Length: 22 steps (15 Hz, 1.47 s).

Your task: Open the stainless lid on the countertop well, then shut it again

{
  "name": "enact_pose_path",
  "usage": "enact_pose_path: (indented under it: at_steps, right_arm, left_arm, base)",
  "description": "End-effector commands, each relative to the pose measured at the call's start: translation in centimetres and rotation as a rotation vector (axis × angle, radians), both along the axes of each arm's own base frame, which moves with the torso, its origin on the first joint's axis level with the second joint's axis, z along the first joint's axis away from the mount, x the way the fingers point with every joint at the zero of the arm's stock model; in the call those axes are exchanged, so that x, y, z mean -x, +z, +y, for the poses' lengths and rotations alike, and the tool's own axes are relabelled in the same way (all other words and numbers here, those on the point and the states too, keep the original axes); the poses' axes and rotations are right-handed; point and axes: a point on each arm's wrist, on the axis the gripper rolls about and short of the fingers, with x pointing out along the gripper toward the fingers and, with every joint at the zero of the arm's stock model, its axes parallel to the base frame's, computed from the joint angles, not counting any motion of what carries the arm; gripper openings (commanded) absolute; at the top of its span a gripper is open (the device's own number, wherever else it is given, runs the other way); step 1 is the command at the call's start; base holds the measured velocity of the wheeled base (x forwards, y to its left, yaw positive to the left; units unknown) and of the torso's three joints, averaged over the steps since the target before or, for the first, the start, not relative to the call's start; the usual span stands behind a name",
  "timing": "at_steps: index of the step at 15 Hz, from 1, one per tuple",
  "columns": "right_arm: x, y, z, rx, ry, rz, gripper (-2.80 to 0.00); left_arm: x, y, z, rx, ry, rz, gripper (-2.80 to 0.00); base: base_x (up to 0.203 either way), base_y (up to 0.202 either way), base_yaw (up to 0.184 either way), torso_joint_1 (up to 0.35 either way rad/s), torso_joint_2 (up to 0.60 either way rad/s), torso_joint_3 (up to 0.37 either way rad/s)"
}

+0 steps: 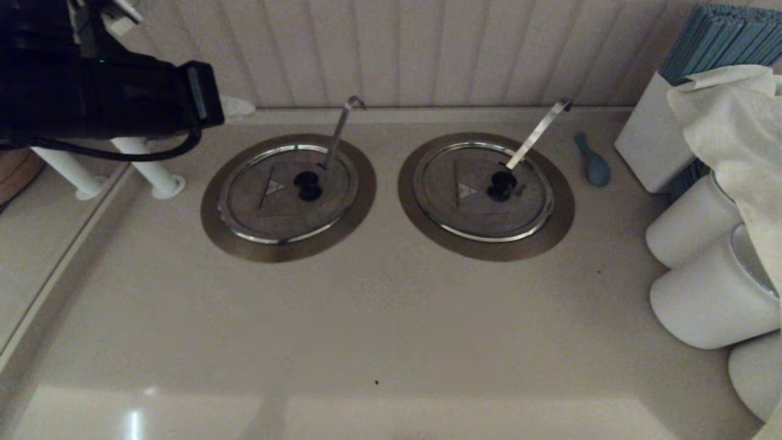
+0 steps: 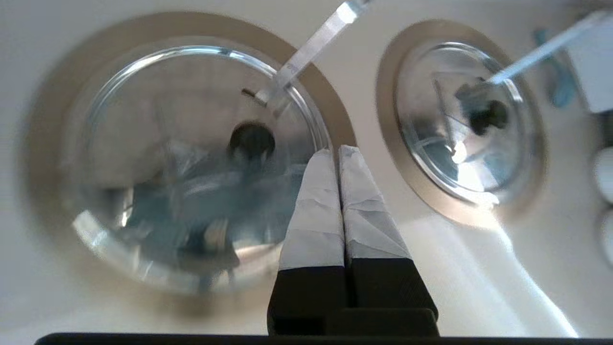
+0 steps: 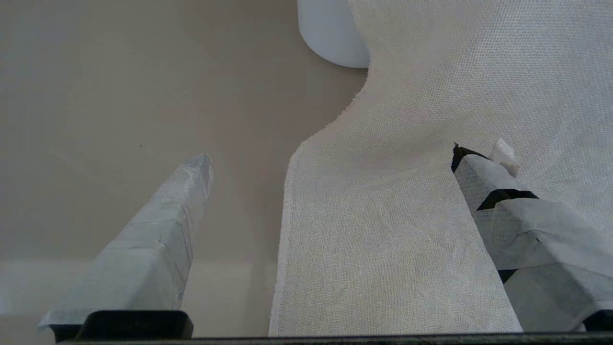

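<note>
The stainless lid [image 1: 282, 197] lies flat and closed on the countertop well [image 1: 214, 229], the left of two. Its black knob [image 1: 308, 185] sits at the centre, a triangle sticker beside it, and the thin hooked rod [image 1: 339, 129] pokes up toward the wall. In the left wrist view the lid [image 2: 158, 143] and its knob [image 2: 251, 140] lie below my left gripper [image 2: 337, 152], which is shut and empty, hanging above the lid's rim and clear of it. My left arm [image 1: 91, 91] shows at the upper left. My right gripper [image 3: 330, 158] is open over a white cloth [image 3: 407, 215], out of the head view.
The twin lid [image 1: 486, 192] with its flat strip handle [image 1: 537, 131] sits to the right. A small blue spoon [image 1: 594, 162] lies beyond it. White canisters [image 1: 708, 293], a draped white cloth [image 1: 733, 110] and a blue-and-white box [image 1: 654, 134] crowd the right side. White posts [image 1: 156, 174] stand at left.
</note>
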Motion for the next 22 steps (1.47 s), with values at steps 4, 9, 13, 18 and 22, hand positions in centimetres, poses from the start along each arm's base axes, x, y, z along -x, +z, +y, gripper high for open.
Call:
enact_pose_path:
  at_steps: [4, 9, 13, 18, 22]
  right_arm:
    - [0.0, 0.0, 0.0, 0.0, 0.002, 0.0, 0.0]
    - [0.0, 0.0, 0.0, 0.0, 0.002, 0.0, 0.0]
    - [0.0, 0.0, 0.0, 0.0, 0.001, 0.0, 0.0]
    - [0.0, 0.0, 0.0, 0.0, 0.001, 0.001, 0.0]
    - [0.0, 0.0, 0.0, 0.0, 0.002, 0.001, 0.0]
  left_arm:
    - [15.5, 1.9, 4.0, 0.016, 0.152, -0.159, -2.8]
    - [27.7, -3.2, 7.0, -0.014, 0.396, -0.245, -2.8]
    - [31.3, -8.4, 6.6, -0.101, 0.575, -0.251, -2.8]
    - [32.8, -15.6, 5.9, -0.153, 0.275, -0.354, -2.8]
    - [31.4, -22.6, 6.2, -0.275, 0.308, -0.263, -2.8]
  base:
    - [0.0, 0.0, 0.0, 0.0, 0.0, 0.0]
    - [0.0, 0.0, 0.0, 0.0, 0.0, 0.0]
    - [0.0, 0.0, 0.0, 0.0, 0.0, 0.0]
    - [0.0, 0.0, 0.0, 0.0, 0.0, 0.0]
    - [0.0, 0.0, 0.0, 0.0, 0.0, 0.0]
